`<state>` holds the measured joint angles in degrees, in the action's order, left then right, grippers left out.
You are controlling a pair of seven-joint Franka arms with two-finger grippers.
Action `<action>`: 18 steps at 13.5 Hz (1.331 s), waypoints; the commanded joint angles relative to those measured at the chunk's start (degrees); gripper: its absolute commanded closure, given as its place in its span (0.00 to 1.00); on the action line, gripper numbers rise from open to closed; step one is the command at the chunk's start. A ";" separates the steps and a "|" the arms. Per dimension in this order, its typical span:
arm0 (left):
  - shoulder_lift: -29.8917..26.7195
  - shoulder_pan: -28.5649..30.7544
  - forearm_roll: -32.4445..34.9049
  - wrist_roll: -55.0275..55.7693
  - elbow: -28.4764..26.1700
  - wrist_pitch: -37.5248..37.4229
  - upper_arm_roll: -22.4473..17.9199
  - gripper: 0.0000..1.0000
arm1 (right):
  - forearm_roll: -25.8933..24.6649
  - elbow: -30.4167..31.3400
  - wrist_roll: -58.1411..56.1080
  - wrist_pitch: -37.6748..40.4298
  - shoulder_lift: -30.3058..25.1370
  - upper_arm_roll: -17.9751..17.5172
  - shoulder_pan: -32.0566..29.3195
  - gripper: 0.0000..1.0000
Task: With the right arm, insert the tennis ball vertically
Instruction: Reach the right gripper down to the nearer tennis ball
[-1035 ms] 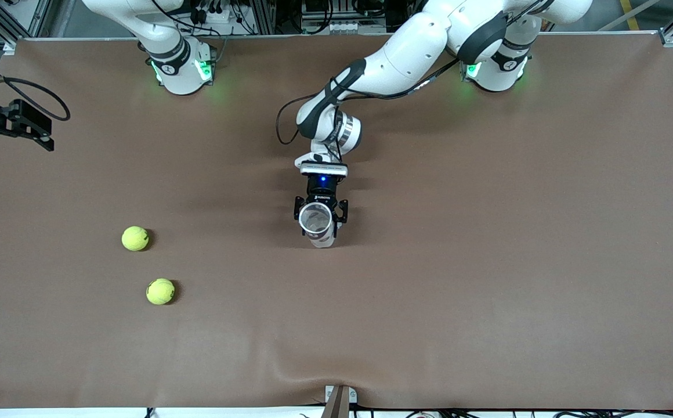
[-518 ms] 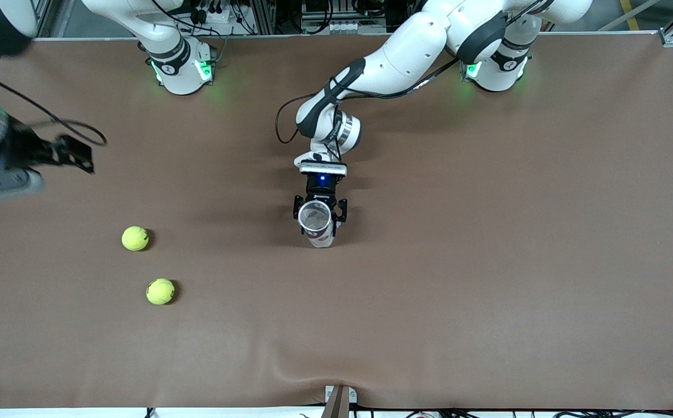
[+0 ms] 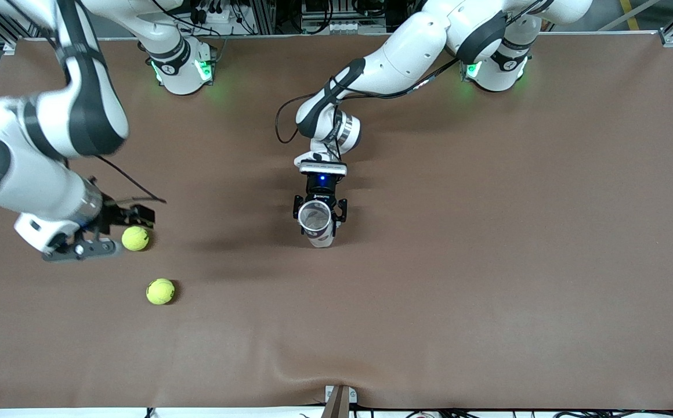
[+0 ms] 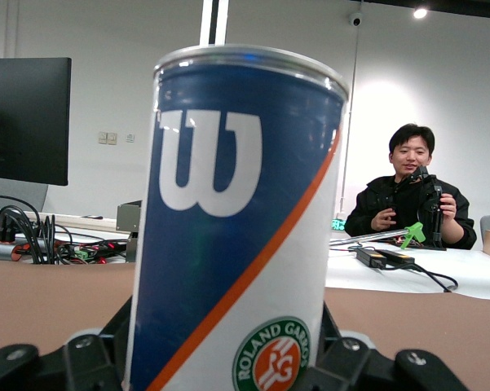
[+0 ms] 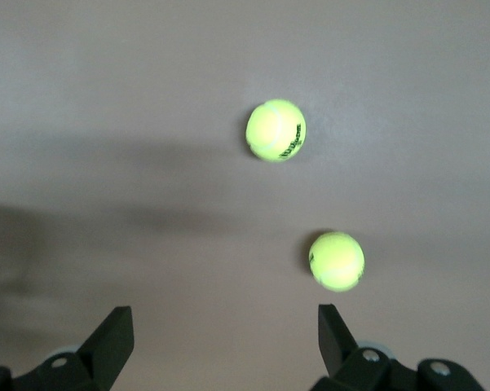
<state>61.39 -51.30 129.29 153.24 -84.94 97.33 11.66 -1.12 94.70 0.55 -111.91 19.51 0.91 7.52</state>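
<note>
Over the table (image 3: 487, 261), my right pincer (image 3: 139, 216) hangs spread wide above one tennis ball (image 3: 135, 238). My left pincer (image 3: 320, 219) clamps the upright ball can (image 3: 317, 223).

We see the white multi-jointed right arm (image 3: 52, 133) with dark grey joint bands sweeping down the left edge of the front frame, its elbow bent high and its wrist tipped downward at centre left. Its black two-finger right gripper (image 3: 130, 216) hangs there with fingers (image 5: 110, 342) spread wide apart, holding nothing. The matching white left arm (image 3: 406, 52) reaches from the upper right toward the frame's centre, its black left gripper (image 3: 320, 216) held level, jaws clamped around an upright can.
</note>
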 commanded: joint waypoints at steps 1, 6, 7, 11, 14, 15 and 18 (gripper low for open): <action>3.38 0.06 3.25 1.18 4.09 -1.71 0.64 0.16 | 0.68 -0.31 0.50 -7.77 5.70 -0.21 -1.63 0.00; 3.38 0.06 3.25 1.44 4.09 -1.71 0.64 0.16 | 0.68 -0.57 0.24 -17.01 12.47 -0.21 -3.38 0.00; 3.30 0.06 3.25 1.44 4.09 -1.71 0.64 0.16 | 0.68 -0.66 0.24 -18.68 13.70 -0.21 -3.83 0.00; 3.30 0.06 3.25 1.79 4.09 -1.80 0.73 0.16 | 0.77 -1.53 0.33 -25.54 18.45 -0.21 -4.71 0.00; 3.30 0.06 3.25 1.88 4.09 -1.80 0.64 0.16 | 1.82 -3.73 0.59 -26.70 21.79 -0.21 -4.71 0.00; 3.30 0.06 3.25 1.88 4.09 -1.80 0.73 0.16 | 3.39 -4.26 0.50 -26.79 22.41 -0.21 -4.62 0.00; 3.21 0.06 3.25 1.88 4.09 -1.80 0.65 0.16 | 4.90 -5.93 0.50 -26.79 24.17 -0.21 -4.53 0.00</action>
<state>61.41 -51.41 129.30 154.18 -84.89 97.02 11.64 2.25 91.67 0.83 -138.93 41.77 1.22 3.37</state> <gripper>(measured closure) 0.154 0.000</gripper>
